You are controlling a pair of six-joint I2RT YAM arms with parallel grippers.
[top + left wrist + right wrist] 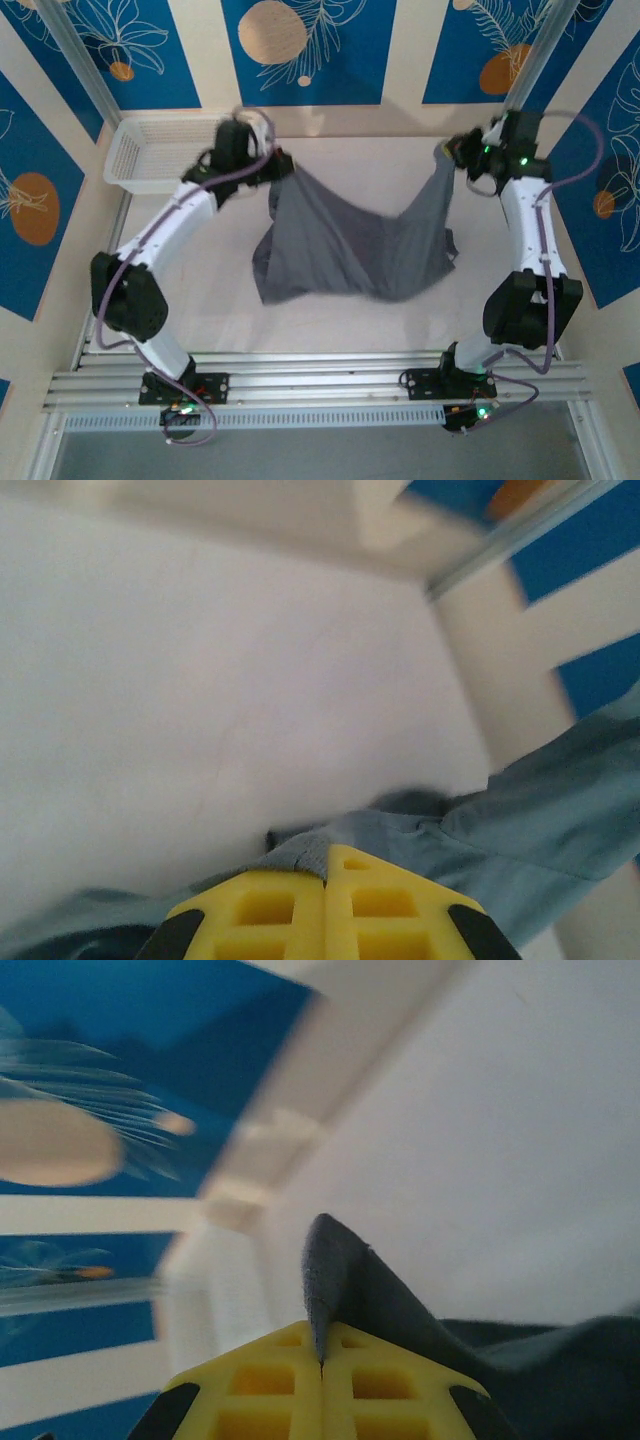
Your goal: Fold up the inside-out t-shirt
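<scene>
Blue and cream leaf-print walls [300, 50] boxed in a white table [350, 165], and the grey shirt [350, 250] was strung up over it between the two claws. The left claw [278, 166] was clamped on one edge of it. From that wrist's camera the yellow jaws were pressed flat together with a hemmed bit of fabric pinched right at the tips, and the rest of the cloth trailed off to the claw's right.

Same story for the right claw [455, 152]: jaws closed tight, with a dark fold of shirt poking up from between the tips and more fabric spilling away to its right.

From above, the shirt dropped from each claw and sagged into a low dip midway between them. The bulk hung below and on the near side of both claws, toward the arm bases. Its bottom edge looked like it was touching the table, but that part was a bit blurry, so I couldn't say for sure.

A white mesh basket [150, 160] sat just to the left of the left claw, clear of the shirt.
</scene>
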